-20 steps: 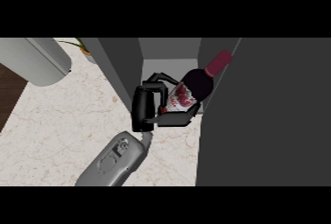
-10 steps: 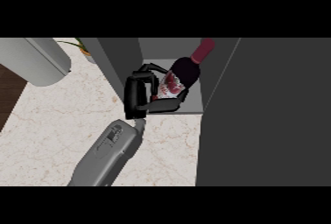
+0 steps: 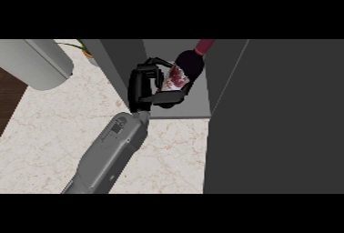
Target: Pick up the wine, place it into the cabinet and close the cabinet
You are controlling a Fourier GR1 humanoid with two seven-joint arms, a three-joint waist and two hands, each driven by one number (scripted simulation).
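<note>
Wine going into the cabinet

Above the table (image 3: pixel 60 136), the hand (image 3: pixel 144 86) has pushed deeper since a second ago, fingers curled round the wine (image 3: pixel 183 73), now tilted inside the cabinet (image 3: pixel 181 109); release looks near, door (image 3: pixel 282 118) unclosed.

Even soft light, dim cabinet (image 3: pixel 269 113) side, no glare

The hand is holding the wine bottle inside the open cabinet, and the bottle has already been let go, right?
Not quite: the head view shows the left hand with fingers and thumb curled round the wine bottle, not released. The bottle is inside the open cabinet, as you say.
</note>
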